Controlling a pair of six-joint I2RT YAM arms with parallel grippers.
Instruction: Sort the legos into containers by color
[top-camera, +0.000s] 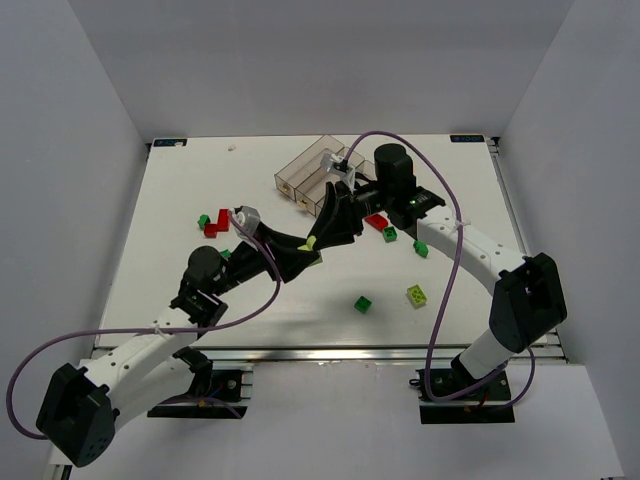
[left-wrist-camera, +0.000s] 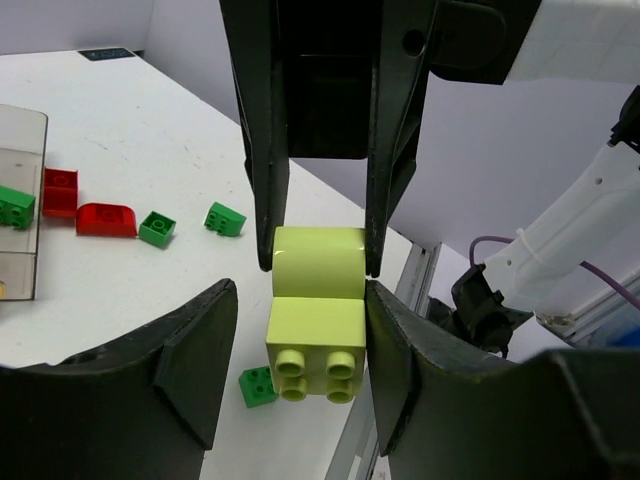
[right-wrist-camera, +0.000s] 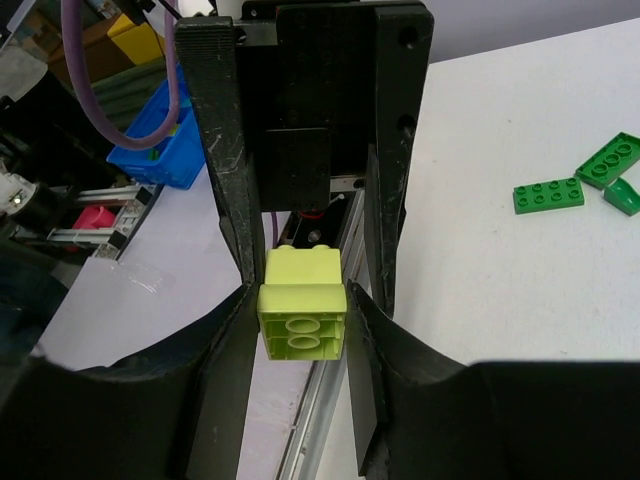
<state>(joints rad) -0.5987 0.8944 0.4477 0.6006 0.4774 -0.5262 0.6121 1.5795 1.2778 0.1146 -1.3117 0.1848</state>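
A pale yellow-green brick (top-camera: 311, 243) hangs above the table's middle, where both grippers meet. My right gripper (top-camera: 322, 236) is shut on it; in the right wrist view both its fingers press the brick (right-wrist-camera: 301, 308) at the sides of the gripper (right-wrist-camera: 300, 335). My left gripper (top-camera: 303, 256) is open around the same brick (left-wrist-camera: 315, 320); in the left wrist view (left-wrist-camera: 300, 345) its right finger touches the brick and its left finger (left-wrist-camera: 195, 360) stands apart. The clear smoky containers (top-camera: 312, 176) stand behind the grippers.
Red (top-camera: 376, 222) and green (top-camera: 389, 234) bricks lie right of the grippers, with another green one (top-camera: 421, 248). A green (top-camera: 363, 304) and a yellow-green brick (top-camera: 416, 295) lie nearer the front. Red (top-camera: 217, 222) and green (top-camera: 203, 221) bricks lie at the left.
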